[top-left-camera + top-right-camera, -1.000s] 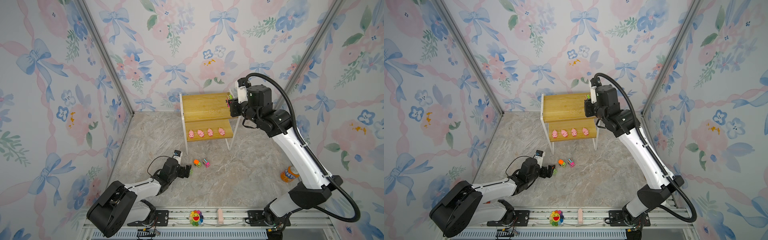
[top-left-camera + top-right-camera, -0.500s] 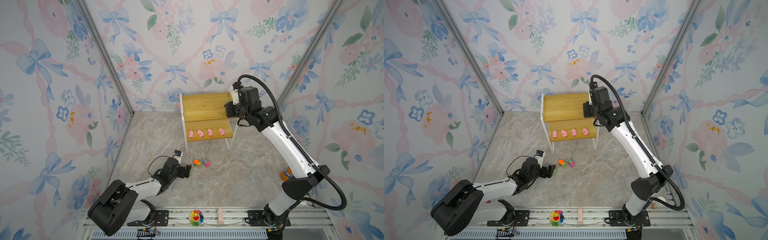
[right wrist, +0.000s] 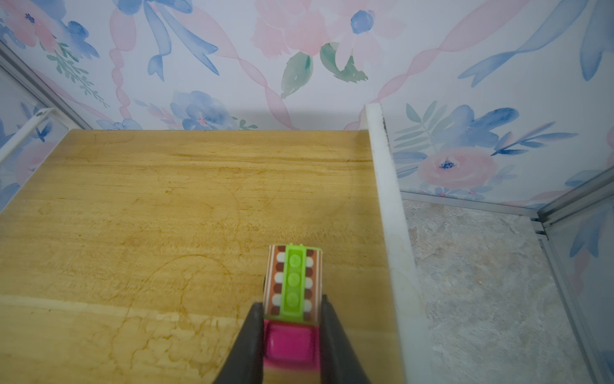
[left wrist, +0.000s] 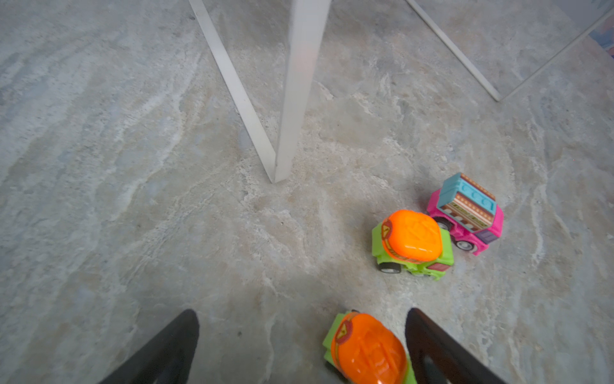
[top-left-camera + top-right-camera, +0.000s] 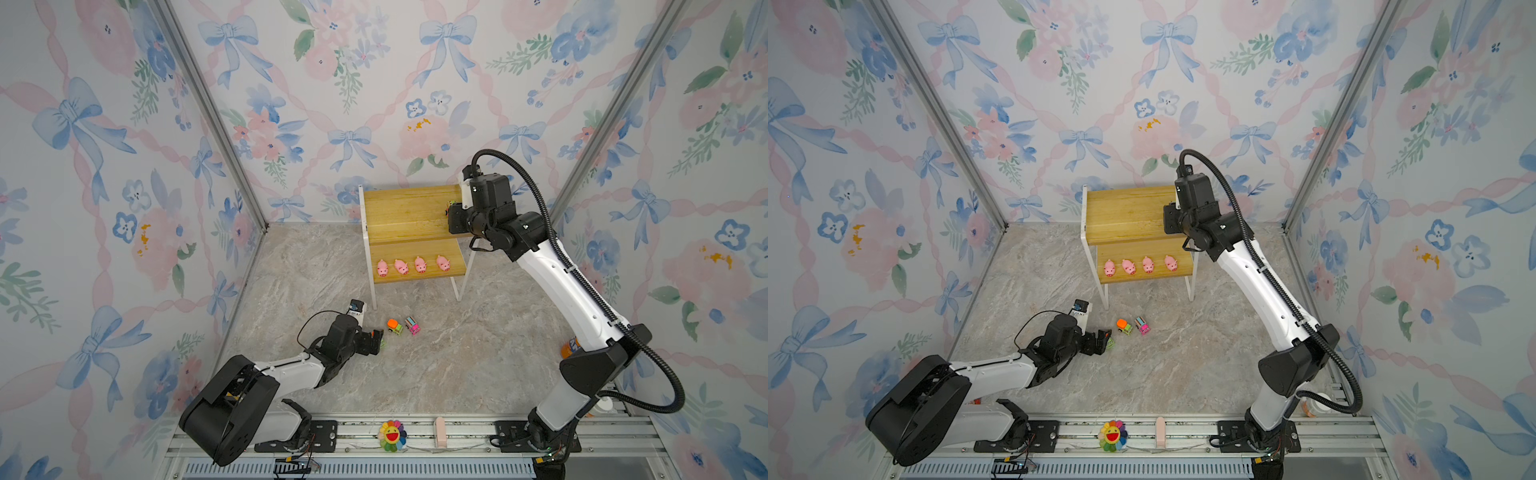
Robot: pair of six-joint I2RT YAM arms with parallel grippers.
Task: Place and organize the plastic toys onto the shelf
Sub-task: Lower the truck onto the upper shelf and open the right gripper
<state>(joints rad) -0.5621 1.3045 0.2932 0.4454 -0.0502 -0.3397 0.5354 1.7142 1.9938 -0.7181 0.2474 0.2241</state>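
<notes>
Between the clamped jaws of my right tool [image 3: 292, 304], a pink truck [image 3: 293, 279] sits over the top board of the shelf [image 3: 166, 199], near its edge. I should lower until the wheels touch, then release gently. My left tool [image 4: 301, 314] stands open around a green truck [image 4: 368, 349].

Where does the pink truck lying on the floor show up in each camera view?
Both top views: pink truck on the floor in front of the shelf.
Left wrist: close beside the green truck that lies outside the left gripper.
Right wrist: not in it; the right gripper holds another pink truck.
Shared landmark: that green truck, its neighbour in both top views too.
</notes>
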